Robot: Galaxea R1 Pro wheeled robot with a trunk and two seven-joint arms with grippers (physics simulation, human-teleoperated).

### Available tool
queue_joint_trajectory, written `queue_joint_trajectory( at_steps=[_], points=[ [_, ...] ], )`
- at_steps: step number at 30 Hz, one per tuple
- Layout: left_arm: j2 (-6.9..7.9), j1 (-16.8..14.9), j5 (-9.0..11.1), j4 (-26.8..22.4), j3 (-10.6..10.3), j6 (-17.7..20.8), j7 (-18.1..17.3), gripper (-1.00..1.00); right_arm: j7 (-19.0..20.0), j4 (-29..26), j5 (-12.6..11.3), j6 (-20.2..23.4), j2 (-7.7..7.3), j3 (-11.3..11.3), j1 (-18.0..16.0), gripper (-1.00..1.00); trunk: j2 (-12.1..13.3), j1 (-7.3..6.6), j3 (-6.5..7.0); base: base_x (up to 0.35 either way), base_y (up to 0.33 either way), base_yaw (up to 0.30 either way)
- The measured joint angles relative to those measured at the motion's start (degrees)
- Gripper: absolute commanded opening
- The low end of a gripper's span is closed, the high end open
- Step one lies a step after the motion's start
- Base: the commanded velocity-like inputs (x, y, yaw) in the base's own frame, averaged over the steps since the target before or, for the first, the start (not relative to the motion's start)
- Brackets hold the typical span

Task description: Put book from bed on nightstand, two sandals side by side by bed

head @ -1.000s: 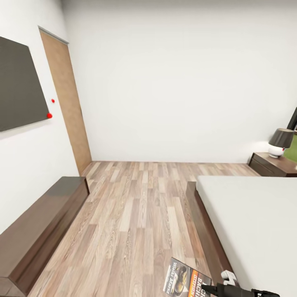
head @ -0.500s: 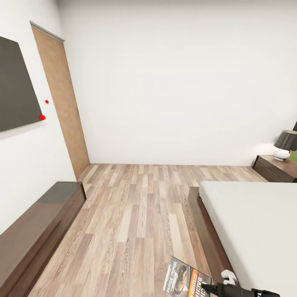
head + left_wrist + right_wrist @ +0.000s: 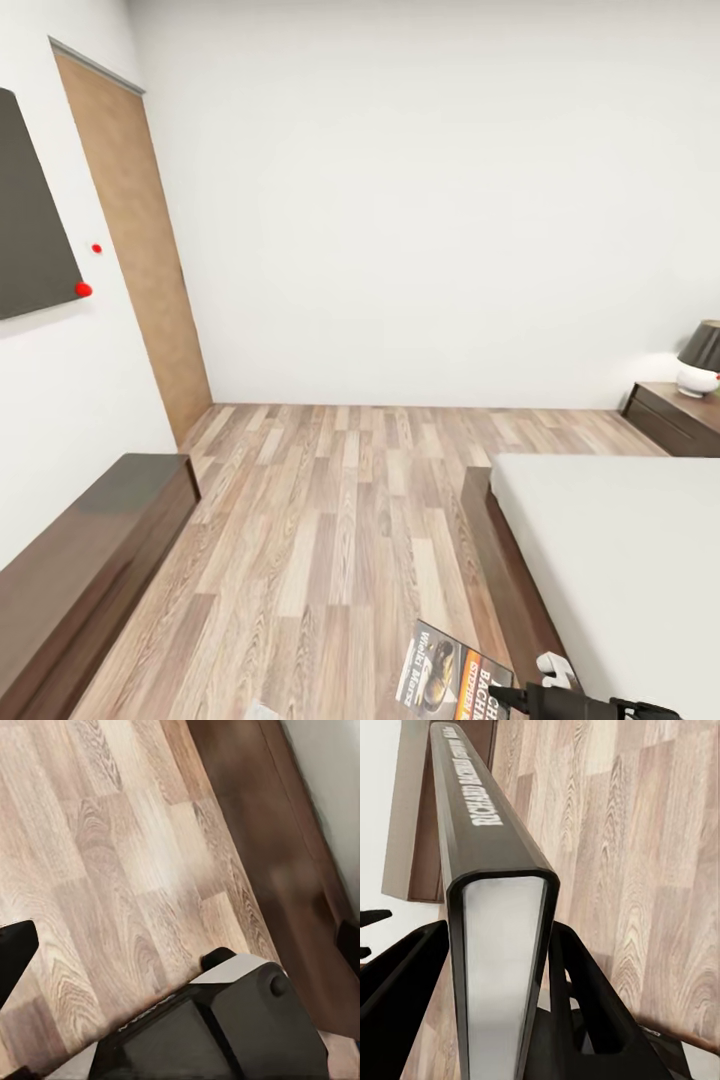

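Note:
The book (image 3: pixel 452 678) hangs low over the wood floor beside the bed (image 3: pixel 620 560), with my right gripper (image 3: pixel 512 697) shut on its edge. In the right wrist view the book (image 3: pixel 499 945) stands on edge between the two black fingers (image 3: pixel 585 990), its dark spine with white lettering running away from the camera. One nightstand (image 3: pixel 672 418) stands at the far right against the wall, past the bed's corner. My left gripper (image 3: pixel 180 945) is open over bare floor, with nothing between its fingers. The two sandals are out of view.
A long dark bench (image 3: pixel 80 560) runs along the left wall under a dark wall panel (image 3: pixel 30 210). A wooden door (image 3: pixel 130 240) stands in the far left corner. A lamp (image 3: pixel 700 358) sits on the nightstand. Open plank floor (image 3: pixel 340 500) lies between bench and bed.
The whole head view has shifted: door and wall panel slid left, nightstand and lamp slid right, so the camera moved. The book stays in my right gripper at the same spot.

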Motion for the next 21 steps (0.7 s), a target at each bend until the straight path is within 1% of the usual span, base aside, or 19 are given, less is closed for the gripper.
queue_joint_trajectory(
  at_steps=[1,2,5,21],
  points=[
    [-0.05,0.02,0.01,1.35,0.17,-1.67,0.04,1.00,-0.06,0.00,0.00,-0.03,-0.01,0.01,0.00,-1.00,0.00,0.00,0.00,0.325,0.000,0.000],
    [-0.09,0.03,0.02,1.90,0.27,-2.44,0.19,1.00,-0.11,0.02,0.01,-0.04,0.00,0.05,0.00,-1.00,0.00,0.00,0.00,0.325,0.000,0.000],
    [-0.14,0.04,0.03,2.62,0.75,-3.35,0.63,1.00,-0.08,0.03,0.01,-0.06,0.00,0.10,0.00,-1.00,0.00,0.00,0.00,0.326,0.000,0.000],
    [-0.51,0.04,-0.06,3.11,1.01,-3.90,1.00,1.00,-0.13,0.00,0.00,-0.06,0.00,0.07,0.00,-1.00,0.00,0.00,0.00,0.325,0.000,0.000]
  ],
)
